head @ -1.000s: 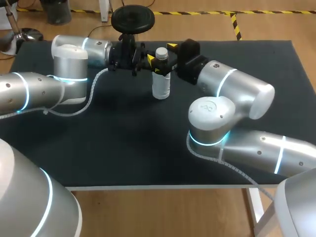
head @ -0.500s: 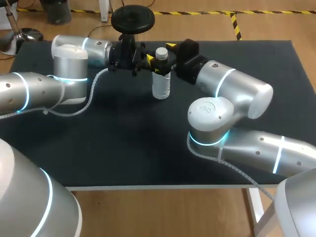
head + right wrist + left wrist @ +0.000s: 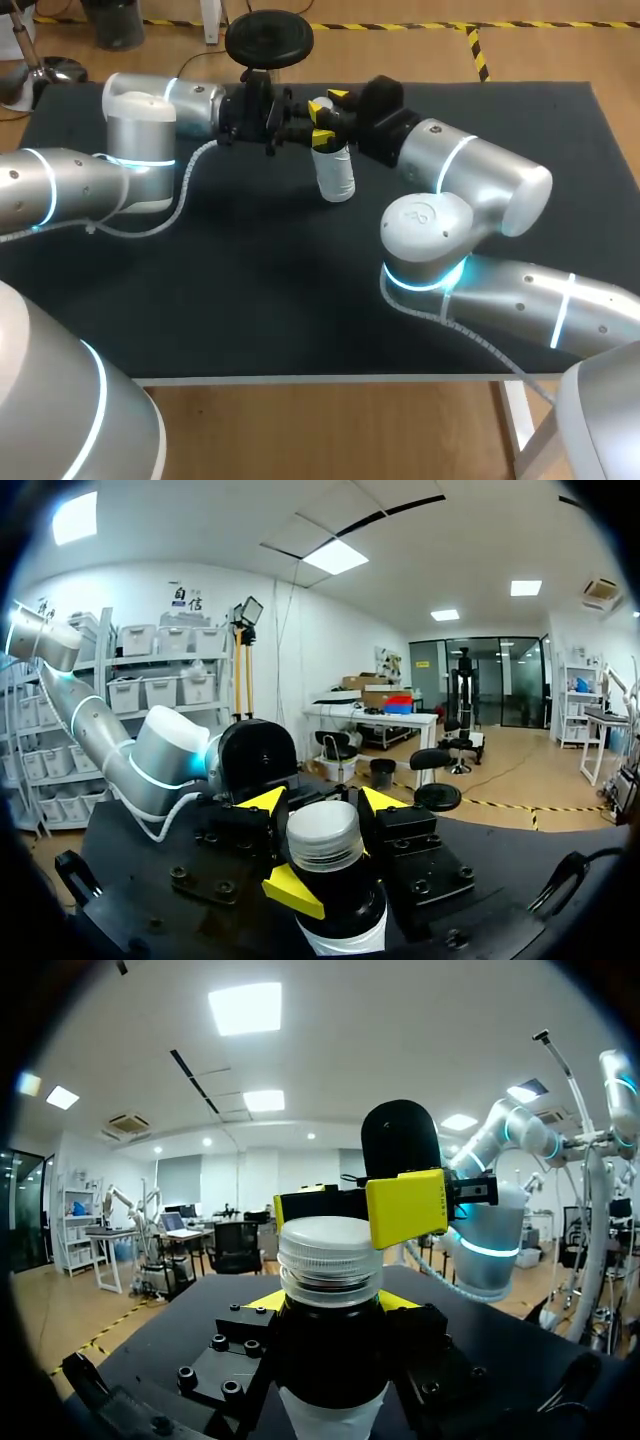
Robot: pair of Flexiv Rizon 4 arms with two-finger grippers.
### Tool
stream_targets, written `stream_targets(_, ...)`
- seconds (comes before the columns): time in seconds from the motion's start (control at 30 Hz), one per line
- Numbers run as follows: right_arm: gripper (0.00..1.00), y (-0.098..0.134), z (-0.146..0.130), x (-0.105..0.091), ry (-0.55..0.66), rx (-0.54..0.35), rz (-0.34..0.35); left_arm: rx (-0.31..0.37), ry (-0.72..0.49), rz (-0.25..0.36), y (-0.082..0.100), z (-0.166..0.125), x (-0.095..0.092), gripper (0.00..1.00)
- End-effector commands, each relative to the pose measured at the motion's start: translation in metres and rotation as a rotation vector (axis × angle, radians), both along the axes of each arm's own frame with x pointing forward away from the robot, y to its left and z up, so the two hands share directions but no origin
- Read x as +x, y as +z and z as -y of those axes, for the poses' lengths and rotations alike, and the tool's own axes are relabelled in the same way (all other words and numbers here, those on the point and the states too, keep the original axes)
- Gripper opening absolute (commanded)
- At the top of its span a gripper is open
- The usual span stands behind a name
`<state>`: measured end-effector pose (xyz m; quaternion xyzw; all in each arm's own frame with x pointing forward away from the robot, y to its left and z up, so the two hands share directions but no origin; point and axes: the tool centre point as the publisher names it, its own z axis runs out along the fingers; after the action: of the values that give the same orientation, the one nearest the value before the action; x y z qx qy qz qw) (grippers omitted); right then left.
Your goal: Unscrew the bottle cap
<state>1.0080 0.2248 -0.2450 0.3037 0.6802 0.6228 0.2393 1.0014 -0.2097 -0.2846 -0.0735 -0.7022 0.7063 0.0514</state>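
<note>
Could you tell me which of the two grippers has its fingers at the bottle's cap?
The right gripper: its yellow fingers flank the white cap, whereas the left gripper clasps the bottle just below it.

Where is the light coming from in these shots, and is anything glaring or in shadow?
Head view: even overhead light; the bottle throws only a soft shadow on the dark table. Left wrist view: ceiling lights show bright above the cap, which is well lit without glare. Right wrist view: likewise.
</note>
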Motion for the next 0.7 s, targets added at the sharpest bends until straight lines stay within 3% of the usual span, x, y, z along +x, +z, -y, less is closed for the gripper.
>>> stream_targets(0.03, 0.0, -0.003, 0.0, -0.001, 0.0, -0.001, 0.005, 0.001, 0.001, 0.0, 0.002, 0.003, 0.002, 0.0)
stream_targets(0.23, 0.0, -0.003, 0.002, 0.001, 0.021, -0.008, 0.009, 0.001, 0.001, 0.0, 0.002, 0.003, 0.002, 0.0)
stream_targets(0.7, 0.0, -0.005, 0.017, 0.014, 0.234, -0.039, -0.012, 0.001, 0.001, 0.0, 0.002, 0.003, 0.002, 0.0)
